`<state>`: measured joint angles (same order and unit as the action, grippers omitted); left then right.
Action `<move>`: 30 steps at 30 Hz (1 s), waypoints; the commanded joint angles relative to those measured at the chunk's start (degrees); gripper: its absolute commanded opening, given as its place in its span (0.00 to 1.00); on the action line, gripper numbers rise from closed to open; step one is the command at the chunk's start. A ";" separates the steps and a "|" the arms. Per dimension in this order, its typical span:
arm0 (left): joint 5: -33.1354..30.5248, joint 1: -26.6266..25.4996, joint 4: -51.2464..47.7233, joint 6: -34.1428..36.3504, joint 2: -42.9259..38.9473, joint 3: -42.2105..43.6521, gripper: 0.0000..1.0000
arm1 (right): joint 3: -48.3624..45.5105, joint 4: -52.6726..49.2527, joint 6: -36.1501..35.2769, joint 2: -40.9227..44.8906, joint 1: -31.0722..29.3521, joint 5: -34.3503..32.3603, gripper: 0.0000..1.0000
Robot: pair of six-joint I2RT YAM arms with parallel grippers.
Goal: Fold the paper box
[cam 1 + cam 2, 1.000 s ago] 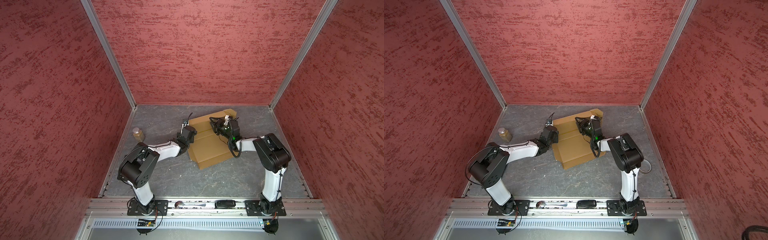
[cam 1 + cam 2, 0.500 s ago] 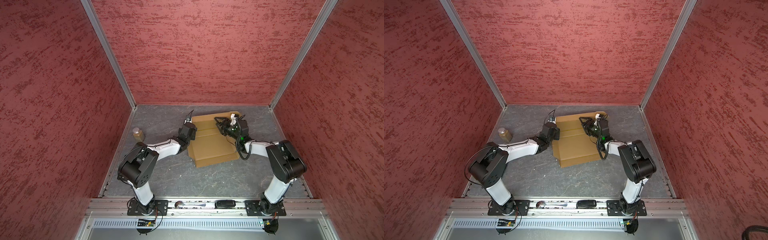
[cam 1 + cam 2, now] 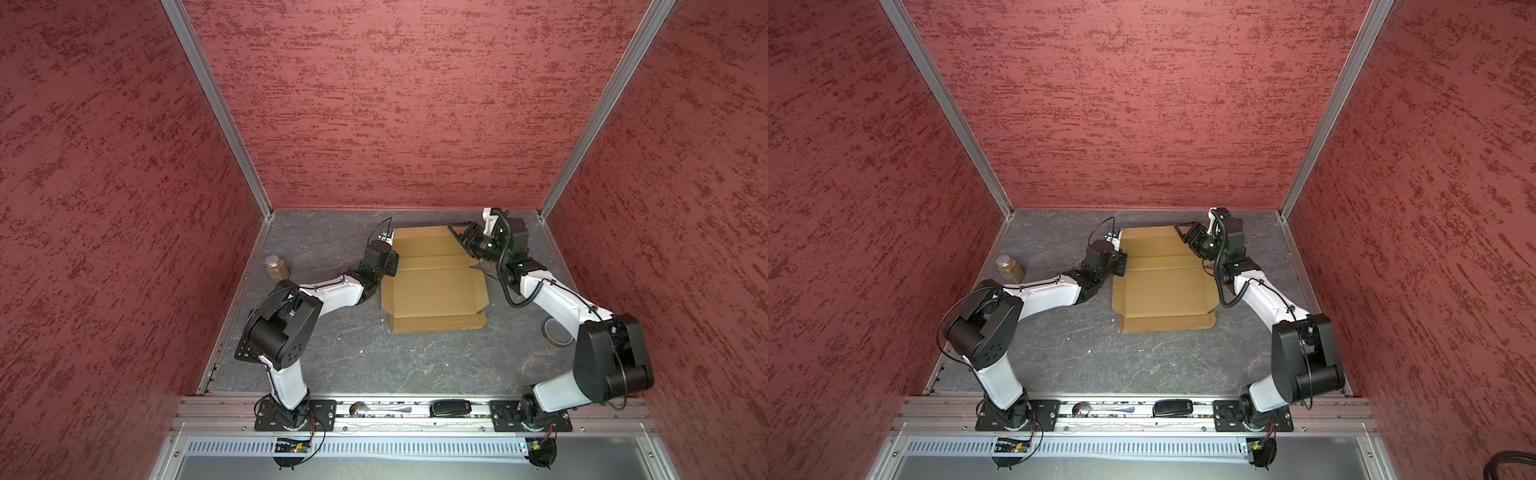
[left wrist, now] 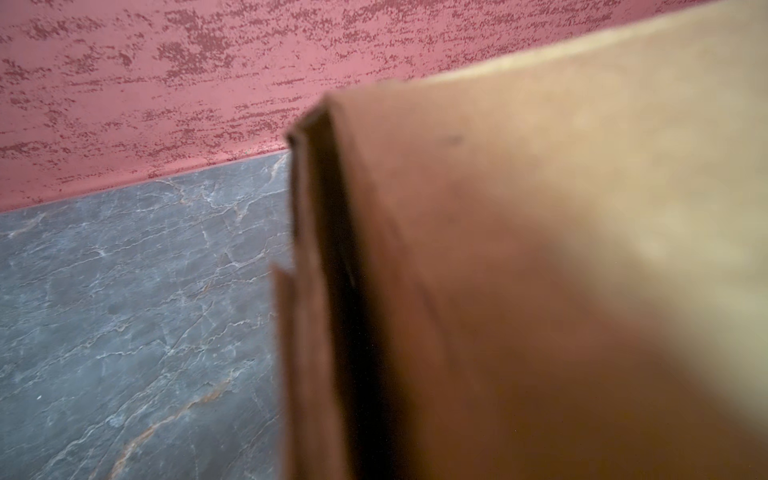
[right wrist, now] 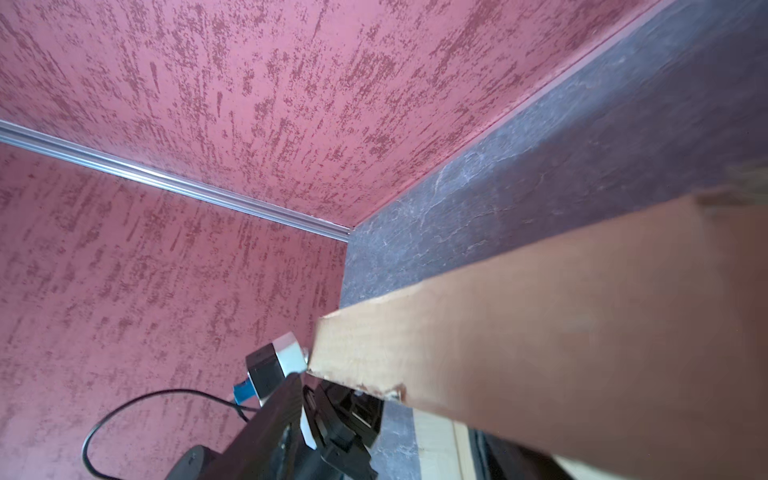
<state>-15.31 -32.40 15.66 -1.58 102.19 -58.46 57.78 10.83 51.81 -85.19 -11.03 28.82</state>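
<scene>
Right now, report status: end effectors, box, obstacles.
Left end effector shut at paper box left edge. Right end effector open at far right corner. Box mostly flat. Jar, tape roll clear.

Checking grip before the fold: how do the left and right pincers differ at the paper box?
The left pincer is shut; the right pincer stands open. The left pincer is midway along one side edge of the paper box; the right pincer is at the far corner opposite. Both reach it from outside.

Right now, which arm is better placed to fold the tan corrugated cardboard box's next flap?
Right, probably. The right gripper stands open at the far right corner of the cardboard box; the left gripper is shut on its left edge, apparently anchoring it.
</scene>
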 commanded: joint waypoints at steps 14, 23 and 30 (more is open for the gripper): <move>-1.11 2.43 -1.00 -2.29 4.48 -3.05 0.04 | -3.73 -5.27 -7.15 4.28 0.68 5.59 0.63; -1.81 2.32 -1.22 -3.48 6.34 -4.36 0.04 | 4.59 -0.87 -10.43 -2.81 -0.73 5.96 0.34; -2.31 2.17 -1.34 -3.78 7.75 -5.49 0.05 | 12.91 4.27 -9.73 -14.43 -3.83 5.38 0.21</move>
<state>-16.80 -30.17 14.04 -4.73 109.23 -62.37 67.83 11.68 42.44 -96.14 -13.47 34.24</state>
